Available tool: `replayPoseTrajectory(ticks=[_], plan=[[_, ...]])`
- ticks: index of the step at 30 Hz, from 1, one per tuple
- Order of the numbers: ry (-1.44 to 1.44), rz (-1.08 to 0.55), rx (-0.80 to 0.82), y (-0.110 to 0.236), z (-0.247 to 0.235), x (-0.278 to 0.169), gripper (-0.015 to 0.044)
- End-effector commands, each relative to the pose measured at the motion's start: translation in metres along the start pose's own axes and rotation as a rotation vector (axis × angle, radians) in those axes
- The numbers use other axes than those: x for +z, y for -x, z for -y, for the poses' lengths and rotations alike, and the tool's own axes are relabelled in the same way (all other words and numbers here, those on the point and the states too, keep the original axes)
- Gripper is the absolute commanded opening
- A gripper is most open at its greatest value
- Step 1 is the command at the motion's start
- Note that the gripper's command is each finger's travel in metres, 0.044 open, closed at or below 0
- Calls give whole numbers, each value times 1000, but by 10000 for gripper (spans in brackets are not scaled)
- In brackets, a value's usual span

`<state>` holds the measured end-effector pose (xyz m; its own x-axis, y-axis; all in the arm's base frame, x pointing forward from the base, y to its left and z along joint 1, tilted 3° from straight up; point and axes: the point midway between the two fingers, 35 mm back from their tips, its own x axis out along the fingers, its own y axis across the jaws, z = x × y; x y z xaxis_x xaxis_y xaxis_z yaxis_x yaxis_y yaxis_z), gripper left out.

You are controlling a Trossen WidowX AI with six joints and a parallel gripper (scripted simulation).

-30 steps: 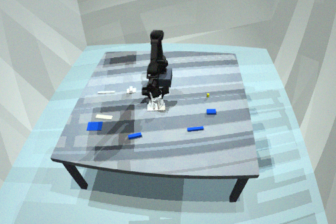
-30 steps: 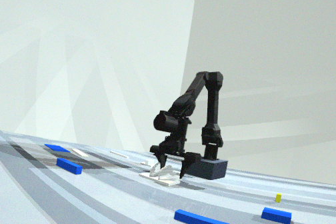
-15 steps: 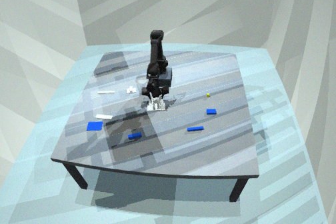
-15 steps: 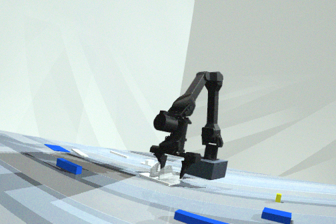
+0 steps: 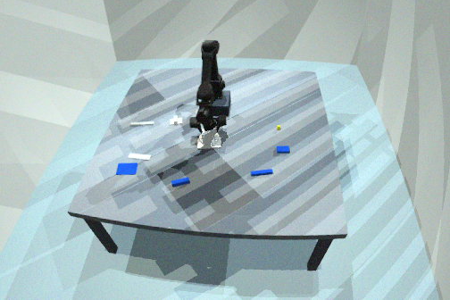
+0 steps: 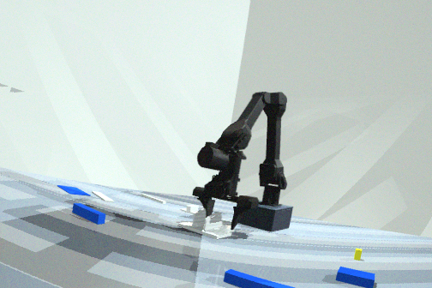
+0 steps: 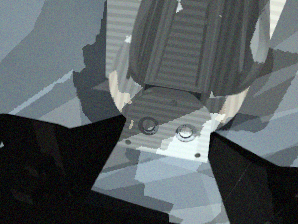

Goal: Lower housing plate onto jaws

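Note:
The small housing plate (image 7: pixel 167 111) lies between the fingers in the wrist view, with two round holes side by side; a round stub end shows in each. My gripper (image 7: pixel 164 126) (image 5: pixel 210 133) (image 6: pixel 221 222) is shut on the plate's two side edges, low over the white base (image 5: pixel 210 146) (image 6: pixel 218 235). The curved jaws stretch away beyond the plate, the left jaw (image 7: pixel 116 89) and the right jaw (image 7: pixel 236 106) showing their outer edges. The plate looks about level. Its underside and any gap beneath it are hidden.
A white cross-shaped piece (image 5: pixel 176 120) (image 6: pixel 190 208) and two white bars (image 5: pixel 142 123) (image 5: pixel 139 156) lie to the left in the top view. Several blue blocks (image 5: pixel 127 169) (image 5: pixel 180 181) (image 5: pixel 262 172) and a yellow piece (image 5: pixel 279 128) (image 6: pixel 358 254) lie around the table.

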<state>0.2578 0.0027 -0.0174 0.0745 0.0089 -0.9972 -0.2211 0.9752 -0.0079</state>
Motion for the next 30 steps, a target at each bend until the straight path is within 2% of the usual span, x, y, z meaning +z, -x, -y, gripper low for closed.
replayPoseTrajectory(ticks=[1,21,24,25,30], plan=[[-5,-1,-6,0,1,0,351],[-5,-1,-6,0,1,0,351],[0,0,0,0,0,0,430],[0,0,0,0,0,0,440],[0,0,0,0,0,0,440]])
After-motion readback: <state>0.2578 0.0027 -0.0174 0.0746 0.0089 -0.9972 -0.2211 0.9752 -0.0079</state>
